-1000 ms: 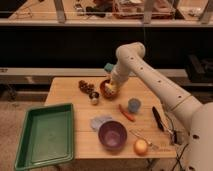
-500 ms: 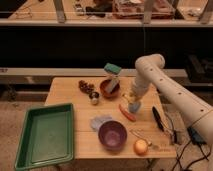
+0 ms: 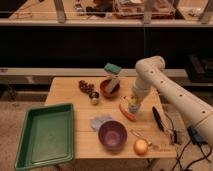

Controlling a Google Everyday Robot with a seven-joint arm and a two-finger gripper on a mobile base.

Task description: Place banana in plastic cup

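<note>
My gripper [image 3: 133,101] hangs at the end of the white arm, right of the table's middle. It points down over the small light-blue plastic cup [image 3: 134,107], which it mostly covers. A pale yellow bit that looks like the banana [image 3: 130,98] shows at the gripper's tip, just above the cup's mouth. Whether it is held or resting in the cup I cannot tell.
An orange-red carrot stick [image 3: 127,113] lies just left of the cup. A brown-red bowl [image 3: 108,88] with a teal block [image 3: 112,69] sits behind. A purple bowl [image 3: 112,134], a round orange fruit [image 3: 141,146], a green tray [image 3: 45,133] and a black tool [image 3: 157,118] are also on the table.
The arm swung right from the brown-red bowl and came down over the light-blue cup.
</note>
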